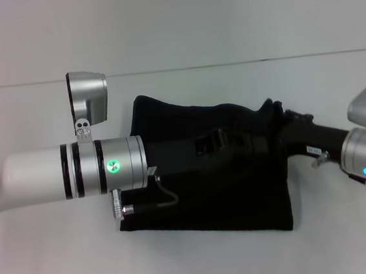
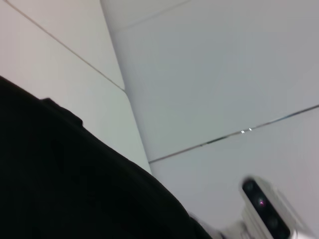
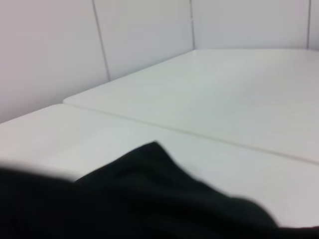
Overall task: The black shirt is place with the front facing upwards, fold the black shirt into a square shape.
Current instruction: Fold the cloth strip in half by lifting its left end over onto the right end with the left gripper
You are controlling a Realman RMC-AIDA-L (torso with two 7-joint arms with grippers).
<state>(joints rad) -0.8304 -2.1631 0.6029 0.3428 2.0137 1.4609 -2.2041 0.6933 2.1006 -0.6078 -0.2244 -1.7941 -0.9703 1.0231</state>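
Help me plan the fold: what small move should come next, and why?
Probably draw the right tool back to the right, away from the bunched far right corner. The black shirt already lies as a folded block on the table, but that corner is raised and rumpled.

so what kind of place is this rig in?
Probably a lab or test cell, not a home: a plain white table, bare white panelled walls, and only the black shirt laid out between the left arm and right arm.
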